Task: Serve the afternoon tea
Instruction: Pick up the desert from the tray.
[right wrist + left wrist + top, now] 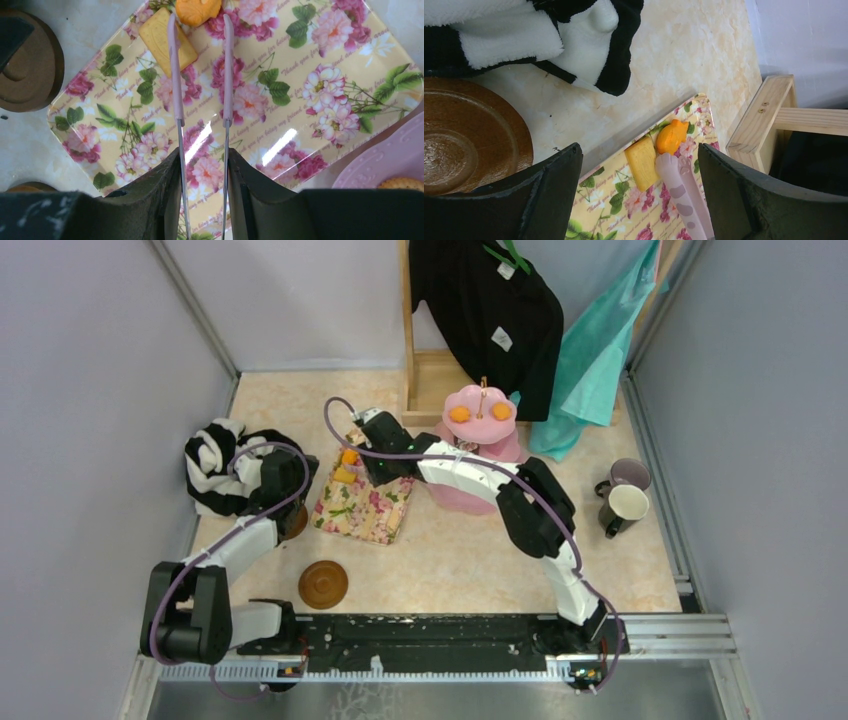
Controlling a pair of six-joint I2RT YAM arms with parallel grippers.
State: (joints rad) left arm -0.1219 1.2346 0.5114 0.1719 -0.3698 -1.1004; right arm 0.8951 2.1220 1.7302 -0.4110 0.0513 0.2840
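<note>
The orange pastry is seen on the floral tray beside a yellow pastry, flanked, perhaps touched, by pink tongs clenched in the right claw. The left claw is held released above the table. If the slim tips are closed off-centre, the pastry could be squirted sideways.

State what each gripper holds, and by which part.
The right gripper clamps the pink-tipped tongs by their metal shanks; the left gripper is open and holds nothing.
</note>
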